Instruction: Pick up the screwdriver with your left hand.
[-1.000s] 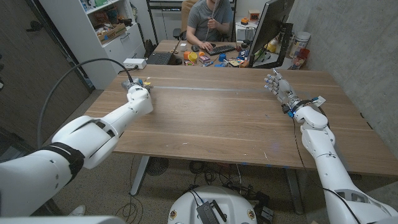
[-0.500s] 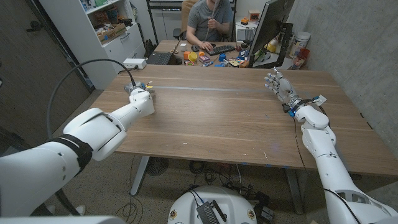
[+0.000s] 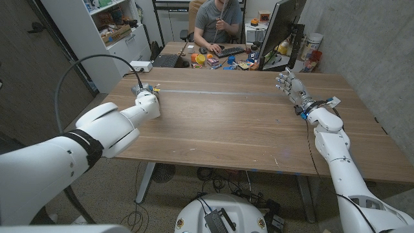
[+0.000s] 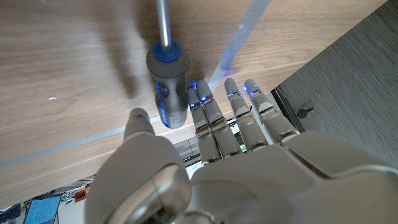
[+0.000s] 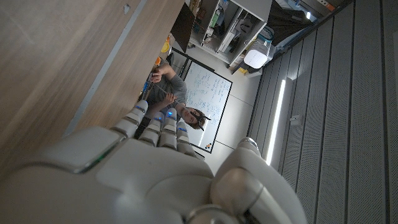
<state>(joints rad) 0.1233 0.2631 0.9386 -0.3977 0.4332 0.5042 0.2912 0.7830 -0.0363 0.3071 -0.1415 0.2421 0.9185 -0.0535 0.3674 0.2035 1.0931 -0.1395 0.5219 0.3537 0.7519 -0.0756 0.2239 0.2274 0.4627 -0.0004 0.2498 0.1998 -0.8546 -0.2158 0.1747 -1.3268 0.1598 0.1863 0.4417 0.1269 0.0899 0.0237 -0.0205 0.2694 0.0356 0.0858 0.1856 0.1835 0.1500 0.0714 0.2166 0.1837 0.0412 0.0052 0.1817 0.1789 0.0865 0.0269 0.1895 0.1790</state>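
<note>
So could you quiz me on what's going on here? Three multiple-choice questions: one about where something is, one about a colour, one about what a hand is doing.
1. Where on the table is the screwdriver?
A. By the far left corner, at the left hand
B. Beside the right hand
C. In the middle of the table

2. What colour is the ring where the screwdriver's handle meets its metal shaft?
A. Red
B. Blue
C. Green

3. What is the right hand doing?
A. Gripping the screwdriver
B. Holding a cable
C. Holding nothing, fingers apart

Answers:
1 A: the left wrist view shows the screwdriver between that hand's thumb and fingers.
2 B: the left wrist view shows a blue ring on the grey handle.
3 C: the head view shows its fingers spread with nothing in them.
</note>
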